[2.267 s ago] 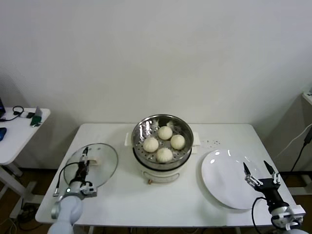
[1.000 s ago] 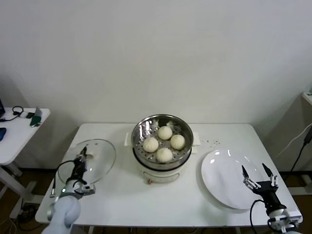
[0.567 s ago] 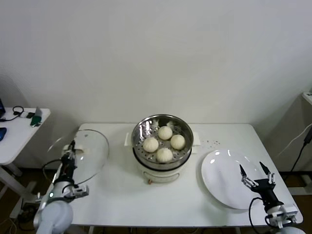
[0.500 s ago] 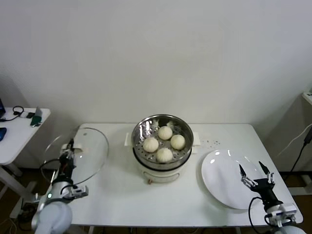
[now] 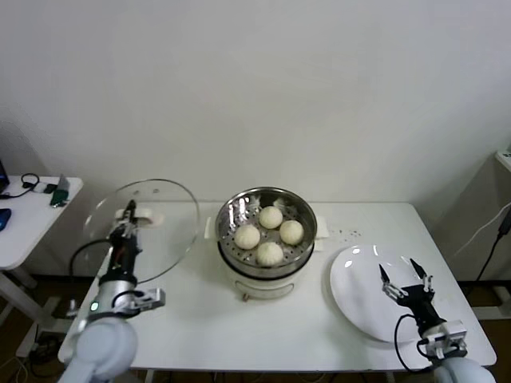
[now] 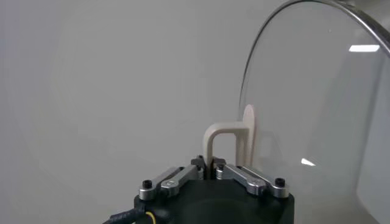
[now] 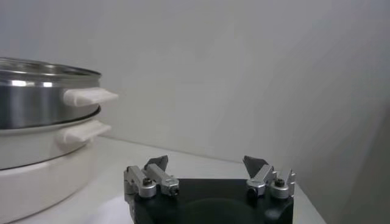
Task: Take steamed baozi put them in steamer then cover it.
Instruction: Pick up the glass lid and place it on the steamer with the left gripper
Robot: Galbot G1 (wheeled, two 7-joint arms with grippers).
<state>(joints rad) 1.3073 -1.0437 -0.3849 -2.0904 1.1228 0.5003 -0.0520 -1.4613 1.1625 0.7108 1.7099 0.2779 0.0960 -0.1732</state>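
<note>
The steel steamer (image 5: 267, 239) stands mid-table with four cream baozi (image 5: 270, 234) on its perforated tray, uncovered. It also shows in the right wrist view (image 7: 42, 134). My left gripper (image 5: 128, 215) is shut on the cream handle (image 6: 226, 140) of the clear glass cover (image 5: 144, 219), held tilted up in the air at the table's left, clear of the steamer. The cover fills the right part of the left wrist view (image 6: 317, 122). My right gripper (image 5: 406, 281) is open and empty over the white plate (image 5: 367, 297), to the steamer's right; its open fingers (image 7: 159, 163) show in the right wrist view.
The white table (image 5: 200, 319) ends close at the front and left. A small side table (image 5: 24, 215) with cables and gadgets stands at far left. Small dark specks (image 5: 345, 234) lie behind the plate. A white wall is behind.
My left gripper has lifted the cover off the table, tilted it upright and moved it up and toward the steamer. The right gripper shifted slightly left over the plate.
</note>
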